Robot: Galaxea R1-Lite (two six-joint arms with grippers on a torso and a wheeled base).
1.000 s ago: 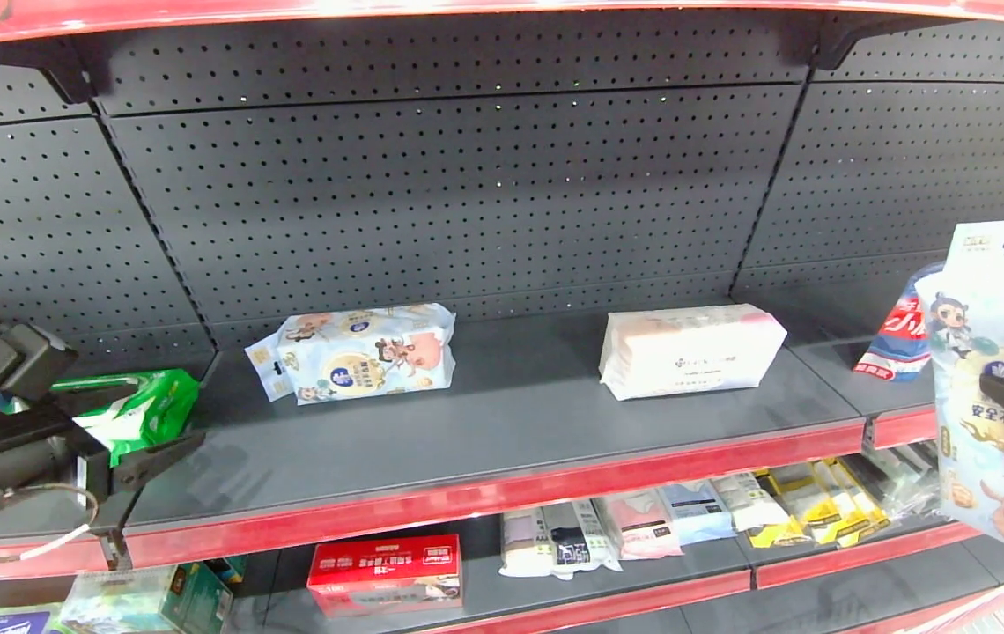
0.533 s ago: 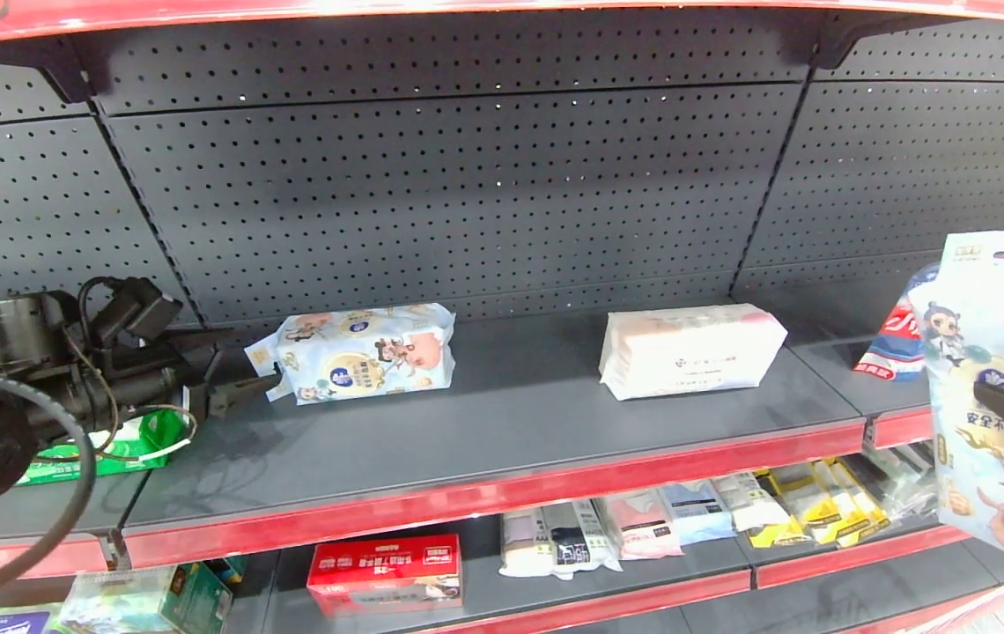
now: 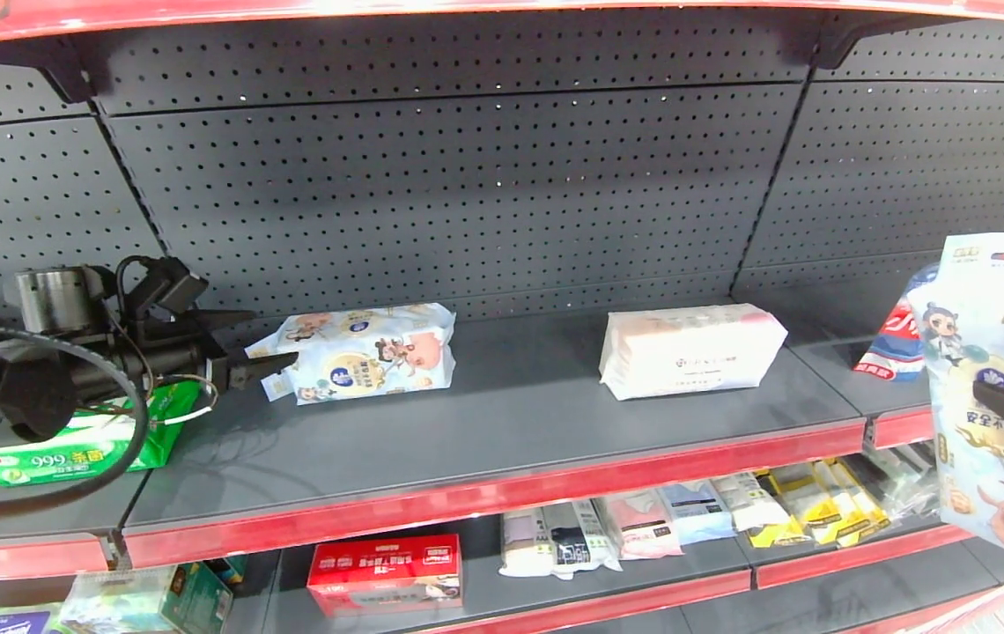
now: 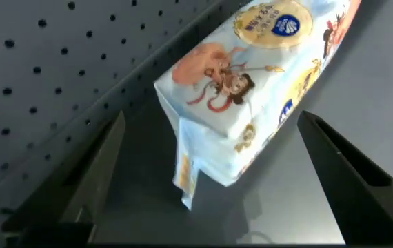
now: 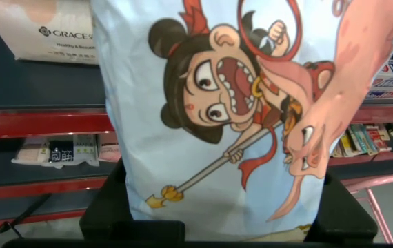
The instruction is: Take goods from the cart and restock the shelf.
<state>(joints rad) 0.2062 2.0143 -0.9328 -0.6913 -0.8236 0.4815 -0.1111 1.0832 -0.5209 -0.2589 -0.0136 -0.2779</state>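
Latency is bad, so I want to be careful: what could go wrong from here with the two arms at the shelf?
1. The left gripper, open, straddles the end of the shelved cartoon pack; advancing could shove it askew.
2. The big pack held in the right gripper hangs in front of the red-and-blue bag; setting it in there might knock that bag.

cartoon-print pack (image 3: pixel 365 350): two
white-and-pink pack (image 3: pixel 691 350): one
green pack (image 3: pixel 79 445): one
red-and-blue bag (image 3: pixel 898 339): one
red box (image 3: pixel 385 572): one
flat packets (image 3: pixel 643 524) on the lower shelf (image 3: pixel 608 604): an overlapping row, too crowded to count
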